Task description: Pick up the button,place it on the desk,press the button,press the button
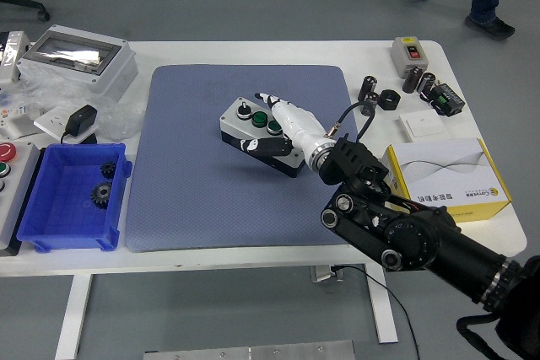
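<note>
Head view. Button box [253, 128]: set flat on the blue mat [186, 183], mid-worktop [472, 233]; placing looks done. My right hand [283, 120]: fingers extended over its green buttons [267, 121], gripping nothing; pressing under way, contact unclear. Left hand: unseen.

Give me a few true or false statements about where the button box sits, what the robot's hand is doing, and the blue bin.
1. The grey-and-black button box sits on the blue-grey mat. True.
2. The right hand is on the button box. True.
3. The blue plastic bin is empty. False: it holds black gears.
4. The yellow-and-white cardboard box lies on the mat. False: it rests on the white table, right of the mat.
</note>
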